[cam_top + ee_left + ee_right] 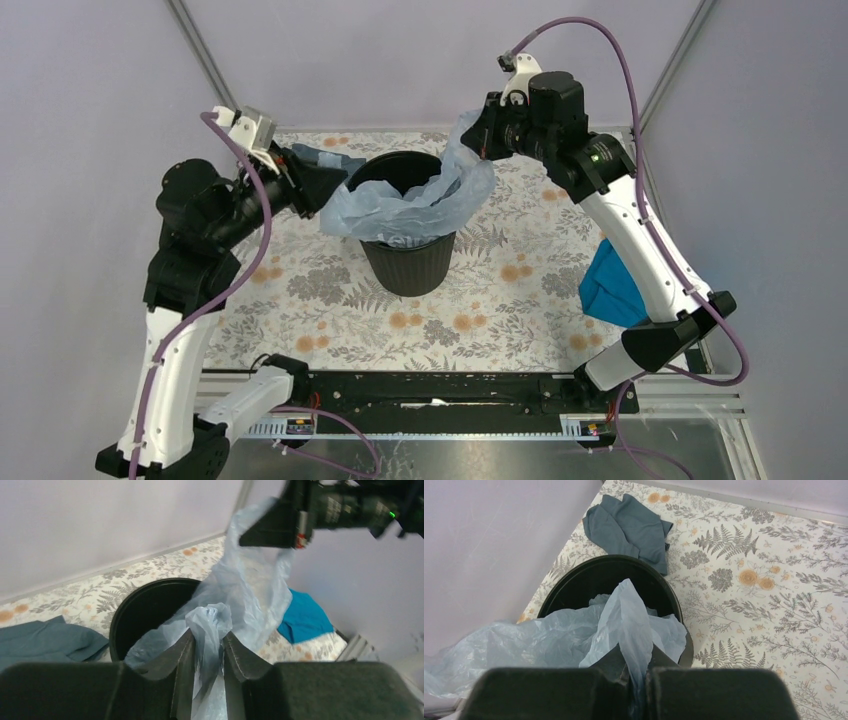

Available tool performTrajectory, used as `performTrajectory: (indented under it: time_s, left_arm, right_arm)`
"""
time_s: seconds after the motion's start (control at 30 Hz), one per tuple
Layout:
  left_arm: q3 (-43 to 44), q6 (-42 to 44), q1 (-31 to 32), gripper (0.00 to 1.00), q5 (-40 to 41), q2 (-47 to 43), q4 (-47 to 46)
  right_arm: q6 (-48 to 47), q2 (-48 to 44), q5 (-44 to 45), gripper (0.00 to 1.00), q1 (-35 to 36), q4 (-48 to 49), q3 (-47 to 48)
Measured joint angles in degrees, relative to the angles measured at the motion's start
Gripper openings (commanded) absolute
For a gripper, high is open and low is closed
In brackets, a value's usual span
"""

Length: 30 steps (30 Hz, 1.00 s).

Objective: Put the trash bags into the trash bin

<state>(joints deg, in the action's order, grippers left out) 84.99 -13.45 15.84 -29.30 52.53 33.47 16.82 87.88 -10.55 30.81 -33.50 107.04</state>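
Bag (pixel 420 205) spans bin (pixel 410 268), pinched by left claw (pixel 332 190) and right claw (pixel 478 137).

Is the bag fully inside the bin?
No: the bag hangs over the rim of the bin, its ends pinched above by the left gripper and right gripper.

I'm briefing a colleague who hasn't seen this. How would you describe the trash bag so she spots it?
Find the round black bin on the flowered table. The trash bag drapes over its rim, held by the left gripper and the right gripper. Unlike the slate cloth and the bright blue folded piece nearby, it is pale, thin and see-through.
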Motion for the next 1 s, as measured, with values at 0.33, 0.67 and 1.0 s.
performTrajectory:
  time_s: [0.33, 0.67, 1.0]
  left_arm:
    - [-5.42, -6.54, 0.04, 0.00, 16.28, 8.76, -14.93]
    - [-25.64, -12.66, -1.90, 0.00, 29.59, 2.40, -22.16]
    - [-13.68, -16.63, -2.60, 0.00, 27.61, 10.21, -22.73]
  right_arm:
    - [0.31, 0.52, 5.07, 0.08, 0.07, 2.91, 1.18]
    - [4.59, -2.38, 1.86, 0.37, 4.87, 9.99, -15.37]
    - [-2.91, -2.58, 13.31, 0.39, 5.79, 4.37, -7.58]
